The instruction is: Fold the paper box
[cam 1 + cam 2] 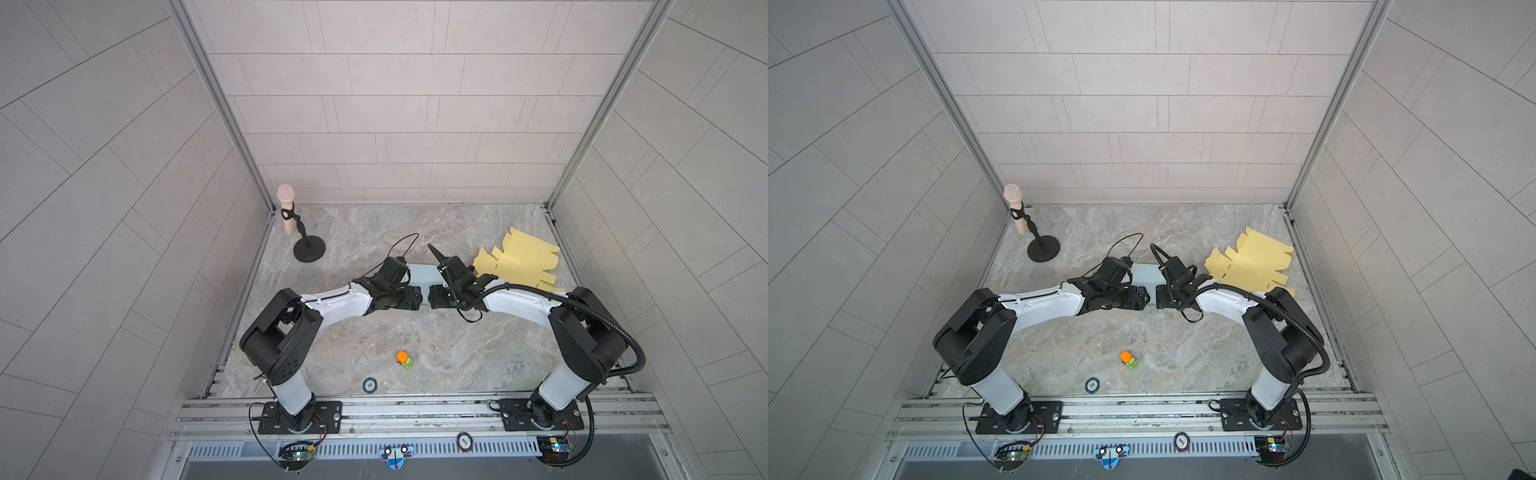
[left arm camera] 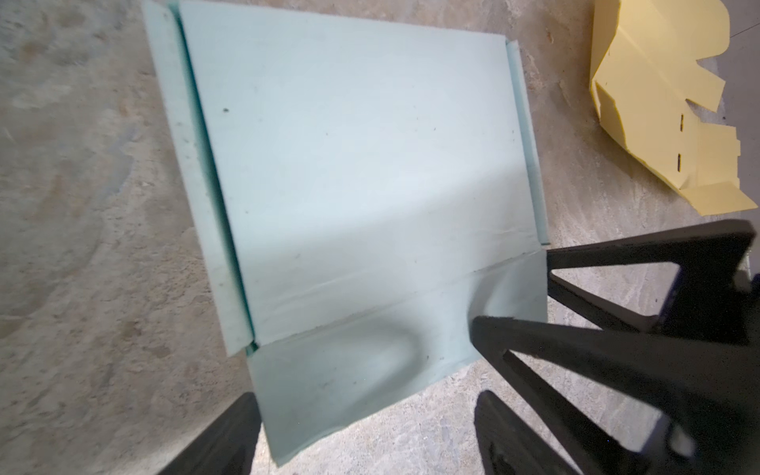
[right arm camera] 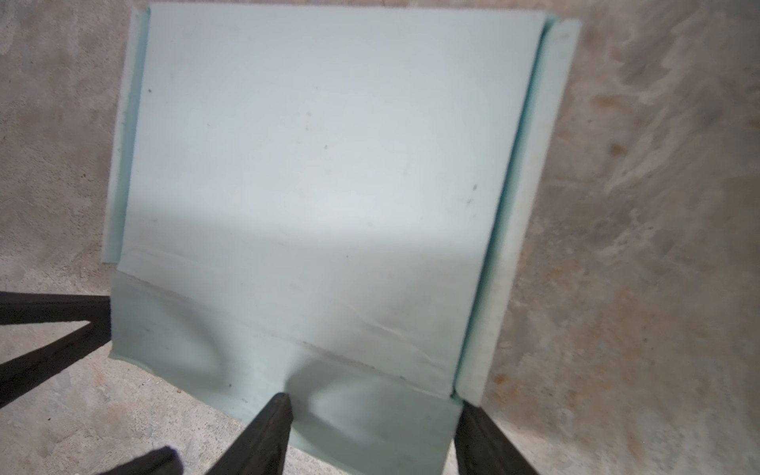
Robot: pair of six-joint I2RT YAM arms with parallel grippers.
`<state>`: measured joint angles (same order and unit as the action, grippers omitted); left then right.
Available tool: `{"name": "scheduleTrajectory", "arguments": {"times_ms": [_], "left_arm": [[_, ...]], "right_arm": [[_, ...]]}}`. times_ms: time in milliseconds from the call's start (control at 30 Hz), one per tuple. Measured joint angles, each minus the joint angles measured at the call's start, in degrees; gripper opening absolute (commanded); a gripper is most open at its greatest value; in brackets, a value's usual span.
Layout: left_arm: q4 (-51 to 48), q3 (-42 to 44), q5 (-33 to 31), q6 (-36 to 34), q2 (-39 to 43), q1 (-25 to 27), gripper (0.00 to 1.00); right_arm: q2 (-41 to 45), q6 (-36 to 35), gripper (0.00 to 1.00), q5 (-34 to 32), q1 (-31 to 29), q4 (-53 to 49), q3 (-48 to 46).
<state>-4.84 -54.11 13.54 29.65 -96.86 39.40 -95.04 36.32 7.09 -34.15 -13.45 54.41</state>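
Your work surface is a marbled grey-beige tabletop (image 1: 457, 345), seen in both top views. At the far left corner you have a microphone stand (image 1: 309, 250) resting on its round black base. Towards the far right lie yellow cut-out sheets (image 1: 519, 266), overlapping one another and mostly flat. Near the middle, just beside those, a pale green box sheet (image 2: 362, 164) lies on the surface; its narrow side flaps are creased and its near flap is dented. Closer to the front you have a small orange-and-green toy (image 1: 404, 360), and a round dark disc (image 1: 369, 385) lies near the front edge.
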Motion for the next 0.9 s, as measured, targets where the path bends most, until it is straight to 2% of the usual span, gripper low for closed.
{"name": "scheduleTrajectory", "arguments": {"times_ms": [900], "left_arm": [[-1.7, 0.0, -2.5, 0.1, 0.0, 1.7, 0.85]], "right_arm": [[0.0, 0.8, 0.61, -1.9, -1.1, -0.3, 0.0]]}}
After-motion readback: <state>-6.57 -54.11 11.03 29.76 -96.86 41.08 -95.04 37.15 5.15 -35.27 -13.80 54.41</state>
